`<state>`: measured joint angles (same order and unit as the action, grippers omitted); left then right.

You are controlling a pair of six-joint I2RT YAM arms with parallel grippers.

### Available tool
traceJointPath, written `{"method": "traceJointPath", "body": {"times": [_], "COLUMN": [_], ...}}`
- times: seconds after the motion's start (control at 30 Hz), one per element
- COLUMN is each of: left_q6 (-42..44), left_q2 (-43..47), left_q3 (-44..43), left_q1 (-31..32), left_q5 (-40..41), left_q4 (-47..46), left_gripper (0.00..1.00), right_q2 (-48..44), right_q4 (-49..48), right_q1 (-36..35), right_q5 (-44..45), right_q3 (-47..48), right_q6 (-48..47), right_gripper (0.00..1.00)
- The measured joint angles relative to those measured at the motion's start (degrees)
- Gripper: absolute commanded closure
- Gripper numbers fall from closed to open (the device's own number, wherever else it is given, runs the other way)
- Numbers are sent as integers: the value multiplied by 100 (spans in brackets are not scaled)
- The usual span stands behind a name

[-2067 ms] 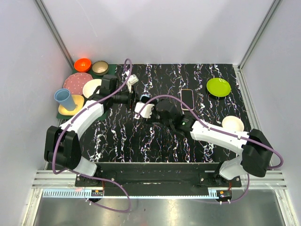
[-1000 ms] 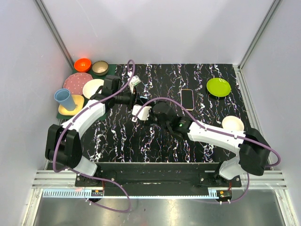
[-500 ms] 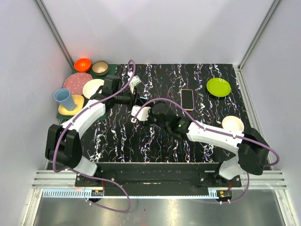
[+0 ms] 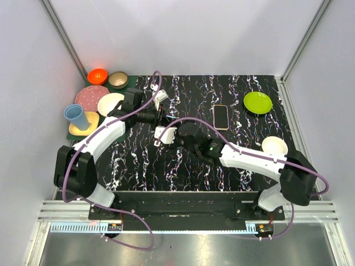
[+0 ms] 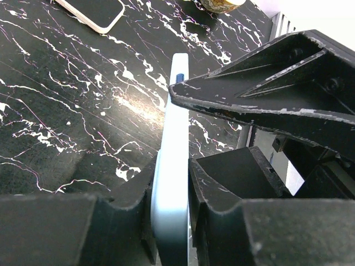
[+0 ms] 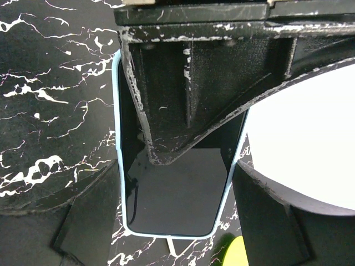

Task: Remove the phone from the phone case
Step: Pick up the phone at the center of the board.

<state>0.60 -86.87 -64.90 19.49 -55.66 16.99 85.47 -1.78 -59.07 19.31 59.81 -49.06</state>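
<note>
From above, another phone (image 4: 221, 117) lies flat on the marbled counter (image 4: 194, 91), well apart from where my left fingers (image 4: 157, 113) and right fingers (image 4: 165, 134) meet. My left wrist camera shows my left fingers pinching the pale blue phone case (image 5: 169, 183) edge-on across its thickness, a small blue button (image 5: 177, 76) on its rim. My right wrist camera shows my right fingers pressed against the case's two long sides, one left finger lying over its dark face
</note>
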Motion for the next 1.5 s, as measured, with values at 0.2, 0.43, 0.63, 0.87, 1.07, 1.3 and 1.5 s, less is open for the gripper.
{"method": "traceJointPath", "body": {"times": [0.2, 0.43, 0.63, 0.87, 1.07, 1.3, 1.5], "left_q6": [-22, 22, 72, 177, 350, 369, 326], "left_q2": [-7, -26, -26, -24, -20, 81, 472], "left_q3": [-33, -74, -103, -177, -177, -177, -177], "left_q1": [31, 31, 33, 46, -31, -219, -402], "left_q5": [-9, -4, 0, 94, 389, 393, 339], "left_q4": [44, 57, 57, 203, 437, 466, 459], "left_gripper": [86, 100, 100, 100, 100, 100, 100], "right_q2": [13, 15, 22, 9, -323, -850, -1416], "right_q4": [-74, -234, -310, -264, 422, 1650, 2168], "right_q1": [-15, -20, -20, -26, -20, 356, 1189], "right_q5": [83, 142, 179, 179, -205, -1499, -2570], "right_q3": [-37, -101, -107, -109, 129, 800, 1080], "right_q6": [-39, -127, -177, -122, 184, 758, 1318], "right_gripper": [100, 100, 72, 0, 0, 0, 0]}}
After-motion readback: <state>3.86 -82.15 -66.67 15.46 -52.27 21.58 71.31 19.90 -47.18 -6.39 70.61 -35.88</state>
